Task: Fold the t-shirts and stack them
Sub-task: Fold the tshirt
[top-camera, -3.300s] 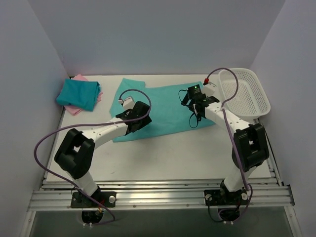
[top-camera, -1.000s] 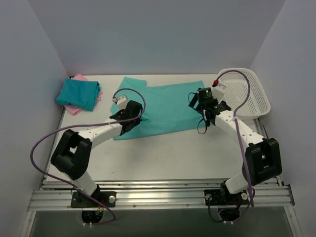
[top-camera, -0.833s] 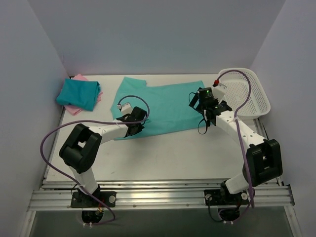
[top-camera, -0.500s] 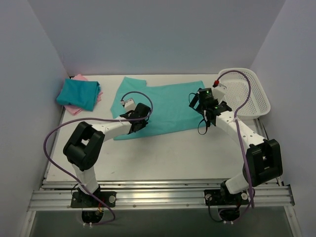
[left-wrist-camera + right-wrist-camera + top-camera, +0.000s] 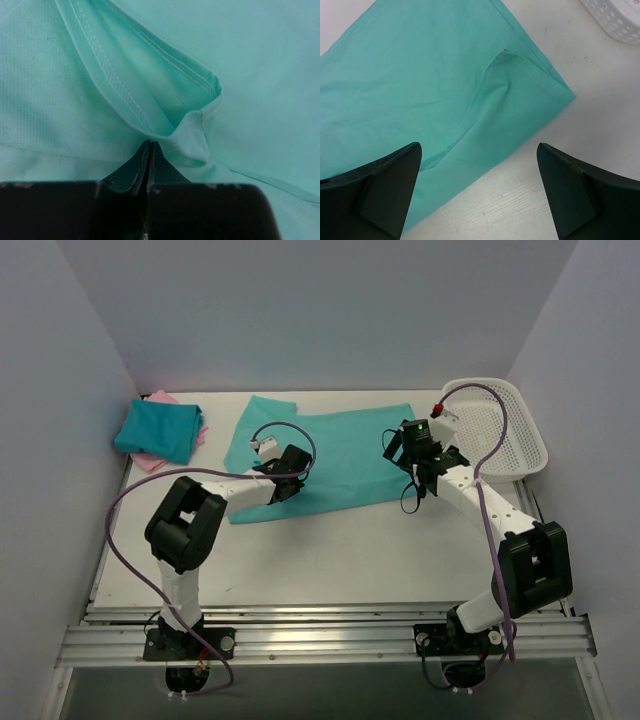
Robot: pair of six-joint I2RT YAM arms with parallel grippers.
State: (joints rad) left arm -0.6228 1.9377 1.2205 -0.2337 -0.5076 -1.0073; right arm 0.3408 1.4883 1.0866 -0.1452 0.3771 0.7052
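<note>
Light teal-green cotton t-shirt (image 5: 340, 455) lies spread mostly flat on the white surface (image 5: 330, 550), about mid-width and toward the far side. One sleeve points to the far left.

Left hand (image 5: 148, 145): over the shirt's near-left part. Its fingers are pressed together with no gap. The tips meet at a raised, puckered fold of stitched hem, and the cloth looks pinched between them.

Right hand (image 5: 477, 147): spread wide, holding nothing. It hovers above the shirt's right edge. Between its fingers show the shirt's rounded right corner, with a soft crease, and bare surface just beyond it.

Left of the spread shirt, well apart, a folded darker teal-blue t-shirt (image 5: 158, 430) sits on top of a pink t-shirt (image 5: 150, 462). Pink edges show at the far and near sides of the pile.

Right of the spread shirt, a white plastic mesh basket (image 5: 500, 435) stands near the shirt's far-right corner, not touching it. Nothing can be seen inside it from above.
</note>
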